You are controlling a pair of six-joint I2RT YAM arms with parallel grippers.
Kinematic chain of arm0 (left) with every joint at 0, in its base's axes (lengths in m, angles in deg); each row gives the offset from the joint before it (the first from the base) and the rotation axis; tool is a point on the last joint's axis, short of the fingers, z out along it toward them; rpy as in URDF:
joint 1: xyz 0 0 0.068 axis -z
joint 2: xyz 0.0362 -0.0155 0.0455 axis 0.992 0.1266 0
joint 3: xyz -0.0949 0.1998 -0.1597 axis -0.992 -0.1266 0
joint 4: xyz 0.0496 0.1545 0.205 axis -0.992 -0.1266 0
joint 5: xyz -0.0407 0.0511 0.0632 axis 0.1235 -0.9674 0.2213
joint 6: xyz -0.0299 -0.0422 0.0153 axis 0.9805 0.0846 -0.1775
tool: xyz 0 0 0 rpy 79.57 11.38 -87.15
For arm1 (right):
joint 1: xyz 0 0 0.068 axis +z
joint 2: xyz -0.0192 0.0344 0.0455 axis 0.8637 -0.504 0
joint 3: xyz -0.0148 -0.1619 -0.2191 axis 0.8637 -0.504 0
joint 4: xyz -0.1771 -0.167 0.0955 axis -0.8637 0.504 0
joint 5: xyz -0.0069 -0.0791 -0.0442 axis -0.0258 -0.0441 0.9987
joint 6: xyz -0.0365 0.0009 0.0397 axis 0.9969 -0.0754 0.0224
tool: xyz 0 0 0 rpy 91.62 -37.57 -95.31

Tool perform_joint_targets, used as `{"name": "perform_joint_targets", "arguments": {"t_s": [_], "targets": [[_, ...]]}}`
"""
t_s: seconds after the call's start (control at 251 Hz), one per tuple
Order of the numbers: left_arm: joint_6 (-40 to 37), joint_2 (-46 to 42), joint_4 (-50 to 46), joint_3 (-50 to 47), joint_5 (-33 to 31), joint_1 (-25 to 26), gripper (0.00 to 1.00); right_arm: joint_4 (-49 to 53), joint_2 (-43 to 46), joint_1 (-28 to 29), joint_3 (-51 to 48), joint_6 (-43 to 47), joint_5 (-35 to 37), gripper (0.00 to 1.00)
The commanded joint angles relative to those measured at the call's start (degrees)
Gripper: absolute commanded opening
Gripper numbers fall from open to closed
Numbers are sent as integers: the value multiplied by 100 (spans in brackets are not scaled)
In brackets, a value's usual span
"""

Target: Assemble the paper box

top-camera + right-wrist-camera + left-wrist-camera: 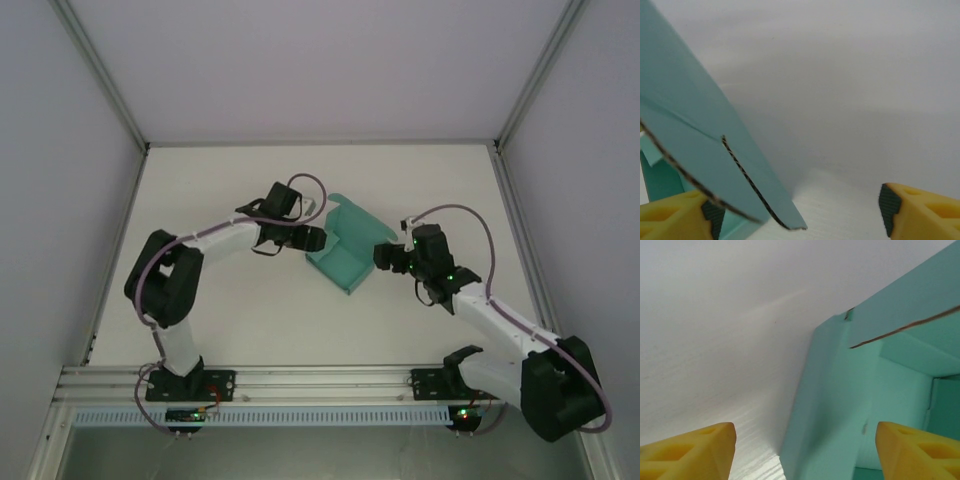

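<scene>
Paper box [345, 250] half-folded; left pincer [314, 238] and right pincer [386, 256] both released. Next I'd grip a flap [705, 145].

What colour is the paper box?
The paper box is teal green, clearest in the left wrist view.

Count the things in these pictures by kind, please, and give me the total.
paper box, teal: 1
grippers: 2, the left gripper and the right gripper
total: 3
</scene>
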Motion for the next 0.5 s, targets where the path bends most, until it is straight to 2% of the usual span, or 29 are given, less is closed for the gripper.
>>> {"name": "perform_joint_targets", "arguments": {"t_s": [0.0,0.08,0.216,0.347,0.499], "targets": [[-242,73,287,156,714,-85,73,-345,-441,-93,301,1016,-993,75],[-316,162,275,195,810,-97,73,-524,-832,-90,426,1240,-1368,68],[-401,400,156,303,772,-118,68,-797,-1246,-177,594,1446,-1521,34],[-521,567,116,383,826,-143,61,-1059,-1429,-329,681,1669,-2150,26],[-542,611,141,418,822,-196,53,-838,-1552,-384,896,1999,-2268,12]]}}
